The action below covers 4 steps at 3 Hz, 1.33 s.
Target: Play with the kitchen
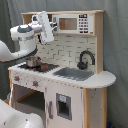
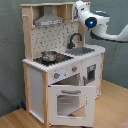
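One toy kitchen (image 2: 60, 70) stands on the wooden floor (image 2: 112, 102) by a grey wall. It has one black faucet (image 1: 86, 58), one sink (image 1: 75, 73), one small pot (image 2: 49, 55) on the stove, and one oven door (image 2: 67, 102) hanging open. One gripper (image 1: 46, 27) is up by the top shelf; I cannot tell if it is open or closed.

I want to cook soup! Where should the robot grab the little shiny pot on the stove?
Probably by the rim of the small shiny metal pot, coming straight down from above: it stands upright on the black stove with its open top facing up.
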{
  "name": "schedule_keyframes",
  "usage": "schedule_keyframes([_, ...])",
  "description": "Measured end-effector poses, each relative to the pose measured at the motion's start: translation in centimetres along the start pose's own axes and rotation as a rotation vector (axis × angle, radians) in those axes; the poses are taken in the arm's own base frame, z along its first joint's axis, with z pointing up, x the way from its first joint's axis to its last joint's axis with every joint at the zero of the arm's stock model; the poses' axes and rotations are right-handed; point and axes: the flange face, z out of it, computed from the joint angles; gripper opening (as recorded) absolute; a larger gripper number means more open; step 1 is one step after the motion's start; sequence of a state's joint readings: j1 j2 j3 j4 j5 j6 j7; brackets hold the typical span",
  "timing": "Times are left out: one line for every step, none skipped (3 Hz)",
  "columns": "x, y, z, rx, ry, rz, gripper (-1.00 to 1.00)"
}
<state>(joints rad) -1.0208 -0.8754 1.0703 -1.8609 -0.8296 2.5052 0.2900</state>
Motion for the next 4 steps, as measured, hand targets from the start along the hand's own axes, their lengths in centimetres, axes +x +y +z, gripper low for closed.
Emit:
schedule_keyframes([1.7, -0.6, 0.8, -0.014, 0.012, 0.004, -1.00])
schedule_keyframes([3.1, -2.2, 1.2, -0.014, 0.033, 0.006, -1.00])
schedule_keyframes([4.7, 0.1, -2.2, -0.017, 0.108, 0.031, -1.00])
schedule_keyframes([4.8, 0.2, -2.6, -0.016, 0.110, 0.031, 1.00])
